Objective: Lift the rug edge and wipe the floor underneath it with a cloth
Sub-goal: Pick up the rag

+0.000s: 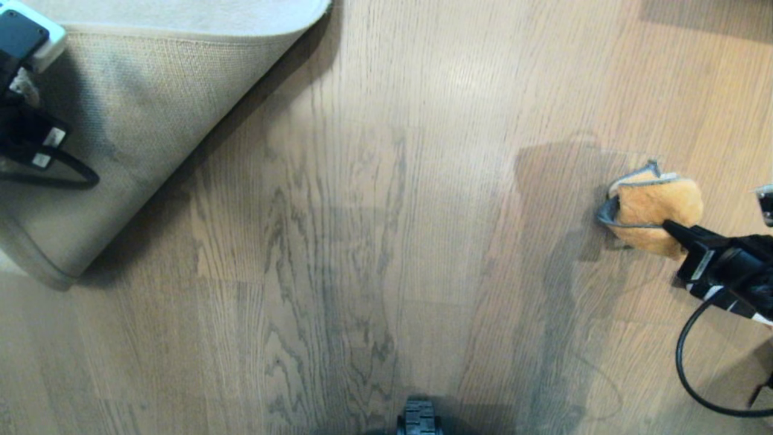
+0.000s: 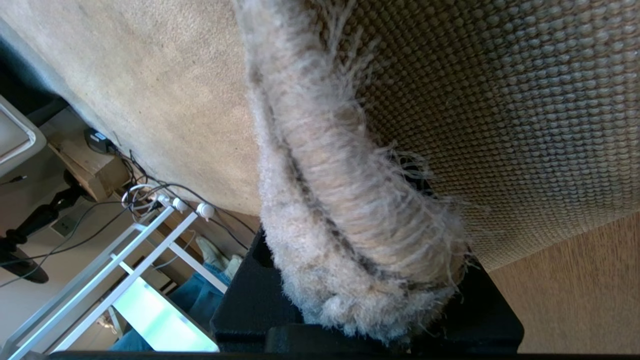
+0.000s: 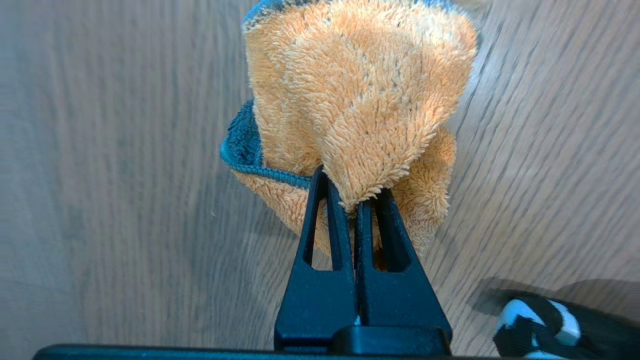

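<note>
At the far left, the left gripper (image 1: 27,78) held the rug edge (image 1: 181,36), the border and rounded corner of a large pale grey-beige short-pile rug, folded back so that its woven tan backing (image 1: 139,121) faced up. In the left wrist view the fuzzy border (image 2: 350,240) sat clamped between the black jaws, which were closed on it. The fold hung above the floor and threw a shadow along its near side.

The floor (image 1: 374,241), grey-brown wooden planks with dark wavy grain, lay bare from the rug across the middle of the scene.

At the right, well apart from the rug, the right gripper (image 3: 356,200) was pinched tight on a fold of the small fluffy orange-yellow cloth with dark grey trim (image 1: 655,211). The bunched cloth rested against the floor or just above it; which of the two could not be told.

The step in hand looked like carrying the cloth left to the ground uncovered by the lifted corner. To do it well, the left gripper should have kept the rug raised and steady, and the right should have pressed the cloth flat to the planks and swept in long passes toward the shadowed strip, stopping short of the hanging backing so the cloth did not snag it.
</note>
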Motion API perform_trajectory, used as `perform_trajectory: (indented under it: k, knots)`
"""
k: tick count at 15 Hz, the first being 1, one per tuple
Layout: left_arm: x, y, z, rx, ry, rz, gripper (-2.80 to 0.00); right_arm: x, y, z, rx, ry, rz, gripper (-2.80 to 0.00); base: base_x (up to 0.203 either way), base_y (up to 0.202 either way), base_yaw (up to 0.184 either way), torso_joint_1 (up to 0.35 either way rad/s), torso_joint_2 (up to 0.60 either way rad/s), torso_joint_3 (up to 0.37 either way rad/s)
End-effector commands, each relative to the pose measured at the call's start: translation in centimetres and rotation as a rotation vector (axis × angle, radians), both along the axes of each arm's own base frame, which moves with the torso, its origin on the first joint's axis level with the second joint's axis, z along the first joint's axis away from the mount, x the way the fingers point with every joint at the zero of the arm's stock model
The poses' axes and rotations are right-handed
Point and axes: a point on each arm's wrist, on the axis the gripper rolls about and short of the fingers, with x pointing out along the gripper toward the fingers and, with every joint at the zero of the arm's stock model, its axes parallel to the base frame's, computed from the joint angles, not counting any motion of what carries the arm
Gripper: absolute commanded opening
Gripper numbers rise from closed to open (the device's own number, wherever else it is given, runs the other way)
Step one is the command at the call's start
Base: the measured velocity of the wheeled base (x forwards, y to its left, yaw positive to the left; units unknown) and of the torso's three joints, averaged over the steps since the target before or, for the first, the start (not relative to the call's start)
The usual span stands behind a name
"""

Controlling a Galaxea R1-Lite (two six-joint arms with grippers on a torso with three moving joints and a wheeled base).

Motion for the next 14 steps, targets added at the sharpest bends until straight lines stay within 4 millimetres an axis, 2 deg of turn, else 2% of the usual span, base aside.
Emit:
perform_trajectory:
  k: [1,9,14]
  knots:
    - [0.0,0.0,0.0,0.003,0.002,0.003,-2.80,-2.0,0.3,1.1,-0.008,-0.057,0.003,-2.80,0.000,0.000,0.000,0.000,0.00,0.000]
    - [0.1,0.0,-0.1,0.000,0.002,0.002,-2.80,-5.8,1.0,1.0,-0.010,-0.090,0.017,-2.80,0.000,0.000,0.000,0.000,0.00,0.000]
    - [0.1,0.1,-0.1,-0.011,-0.003,0.008,-2.80,-6.5,1.5,0.9,-0.011,-0.094,0.039,-2.80,0.000,0.000,0.000,0.000,0.00,0.000]
